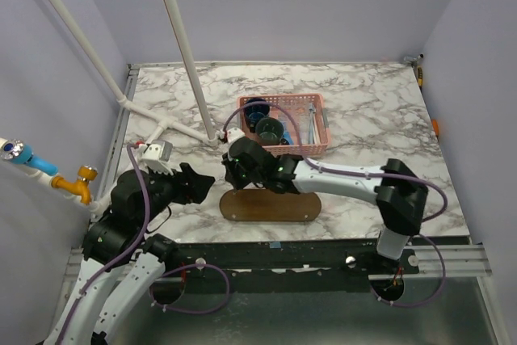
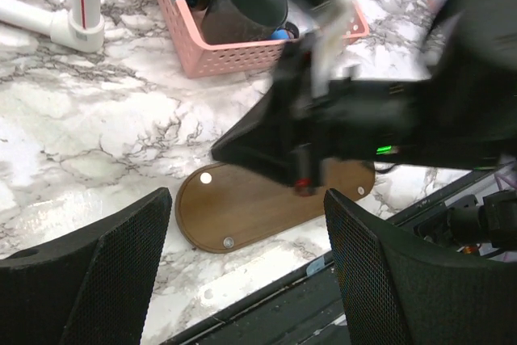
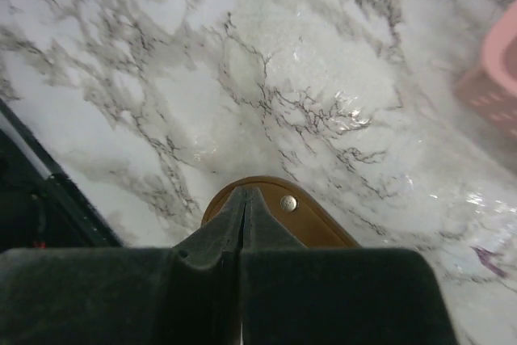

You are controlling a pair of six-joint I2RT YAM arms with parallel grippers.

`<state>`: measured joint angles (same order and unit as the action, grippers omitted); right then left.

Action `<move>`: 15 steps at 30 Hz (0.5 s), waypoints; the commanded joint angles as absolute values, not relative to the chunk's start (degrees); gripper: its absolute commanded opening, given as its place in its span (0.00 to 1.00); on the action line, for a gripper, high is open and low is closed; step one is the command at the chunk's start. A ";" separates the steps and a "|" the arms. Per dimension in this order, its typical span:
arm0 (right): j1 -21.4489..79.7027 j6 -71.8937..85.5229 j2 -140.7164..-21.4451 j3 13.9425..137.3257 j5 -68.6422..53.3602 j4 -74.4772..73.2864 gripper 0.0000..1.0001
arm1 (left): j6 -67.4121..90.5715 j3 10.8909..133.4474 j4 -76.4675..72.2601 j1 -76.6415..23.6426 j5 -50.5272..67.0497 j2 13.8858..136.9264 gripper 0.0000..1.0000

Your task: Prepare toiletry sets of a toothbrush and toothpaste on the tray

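The dark brown oval tray (image 1: 271, 208) lies near the table's front edge, and its visible part is bare. My right gripper (image 1: 233, 172) hovers over the tray's left end, shut with nothing between its fingers; in the right wrist view its tips (image 3: 245, 193) meet above the tray's rounded end (image 3: 311, 220). My left gripper (image 1: 203, 184) stands open just left of the tray, its fingers (image 2: 97, 264) wide apart and empty, with the tray (image 2: 242, 212) ahead of it. Slim white toothbrushes (image 1: 312, 123) lie in the basket's right part. Toothpaste is not clearly visible.
The pink perforated basket (image 1: 284, 124) stands behind the tray with two dark cups (image 1: 269, 129) in its left part. White pipes (image 1: 182, 46) rise at the back left. The right arm (image 2: 380, 119) crosses over the tray. The table's front edge (image 2: 266, 288) is close below.
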<state>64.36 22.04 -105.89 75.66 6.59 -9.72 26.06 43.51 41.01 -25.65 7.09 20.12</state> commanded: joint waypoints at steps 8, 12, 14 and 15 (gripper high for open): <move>64.51 27.75 -84.77 63.81 15.01 -20.07 0.01 | 37.63 39.42 40.69 -25.93 5.68 26.23 0.76; 64.50 30.03 -79.62 59.08 14.94 -23.70 0.02 | 40.58 37.79 40.52 -25.93 5.29 28.85 0.76; 64.47 31.13 -77.12 56.72 14.66 -25.04 0.04 | 42.00 36.87 40.52 -25.93 4.78 29.54 0.76; 64.50 31.74 -75.86 55.40 14.45 -25.53 0.05 | 42.69 36.45 40.52 -25.92 4.45 29.83 0.76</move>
<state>64.29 28.36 -80.77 59.33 13.04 -19.81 37.82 38.15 40.88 -25.65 6.61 28.58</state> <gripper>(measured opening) 0.037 0.759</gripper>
